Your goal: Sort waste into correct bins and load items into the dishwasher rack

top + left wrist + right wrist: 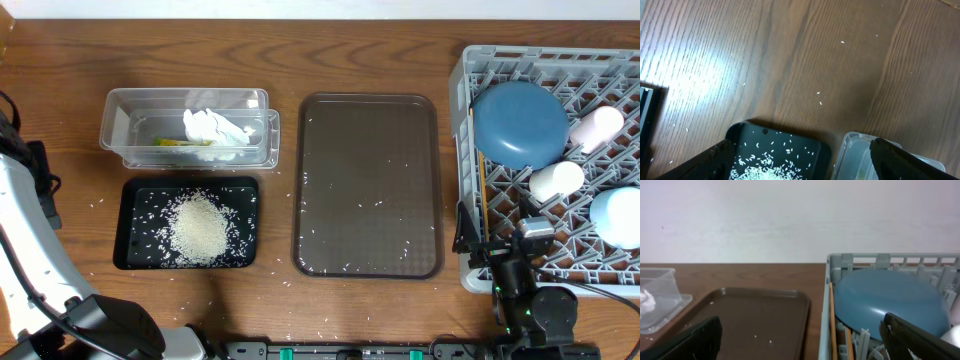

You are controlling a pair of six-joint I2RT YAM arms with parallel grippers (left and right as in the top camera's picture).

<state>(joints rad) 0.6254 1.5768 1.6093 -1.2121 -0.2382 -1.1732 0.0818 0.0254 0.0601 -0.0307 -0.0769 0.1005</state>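
Wrapper (pixel 178 142) mostly hidden under napkin (pixel 215 127) (both inside clear tub (pixel 114 128)).

A dark brown serving tray (pixel 368 150) lies flat on a wooden table (pixel 200 50), its long sides running from the near edge of the table toward the far edge. The tray is rectangular with rounded corners, a low raised rim and a finely textured floor. The table shows on all four sides of the tray: warm brown wood with grain running left to right. Well to the left of the tray, in the left wrist view, a patch of the wood shines pale with glare. Beyond the tray's far end, past the table's back edge, stands a plain white wall (pixel 790 215).
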